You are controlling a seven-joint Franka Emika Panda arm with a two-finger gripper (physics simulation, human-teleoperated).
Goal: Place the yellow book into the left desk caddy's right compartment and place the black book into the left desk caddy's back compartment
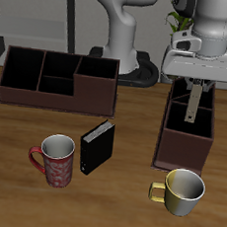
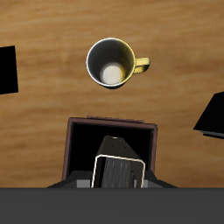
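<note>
Saw from the front the gripper (image 1: 192, 112) low over the left desk caddy (image 1: 172, 146), with its fingers pressed shut on a thin grey strip. Could not tell from there what the strip was. Learned it only from the wrist view: the yellow book (image 2: 118, 171), with its tan-grey top and pale striped page edges, held upright above the right compartment (image 2: 87, 144), the wide open part at the caddy's end nearest the yellow mug (image 2: 111, 63). Could not see whether the book touched the caddy's floor.

Found only in the front view: the black book (image 1: 96, 146), standing on the table well apart from the left desk caddy, just beside the red mug (image 1: 57, 160). Found there too the other desk caddy (image 1: 57, 80), farther back, with its long side showing.

Caught in the wrist view a dark shape (image 2: 213, 114) cut off at the edge, maybe the black book. Lost the fingers themselves in the wrist view, hidden in the dark band around the book. Saw only one end of the left desk caddy there, with the rest cut off.
</note>
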